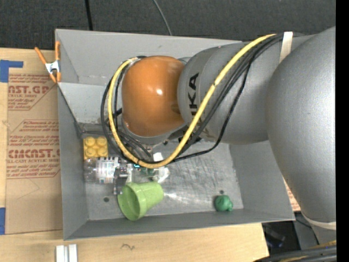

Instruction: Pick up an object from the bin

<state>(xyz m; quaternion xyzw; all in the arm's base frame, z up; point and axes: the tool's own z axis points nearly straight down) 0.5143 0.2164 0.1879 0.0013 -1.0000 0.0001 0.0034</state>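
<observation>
My gripper (126,174) is low in the bin's front left part, mostly hidden under the arm's orange cover. It sits between a clear plastic bottle (102,170) lying on its left and a light green cup (139,199) lying on its side just in front of it. The cup's open mouth faces the bin's front left corner. Whether the gripper touches either one I cannot tell. A yellow studded block (94,146) lies behind the bottle, against the left wall.
A small dark green lump (222,203) lies alone near the front wall, right of the cup. The arm with its orange cover and yellow and black cables spans the bin's middle and right.
</observation>
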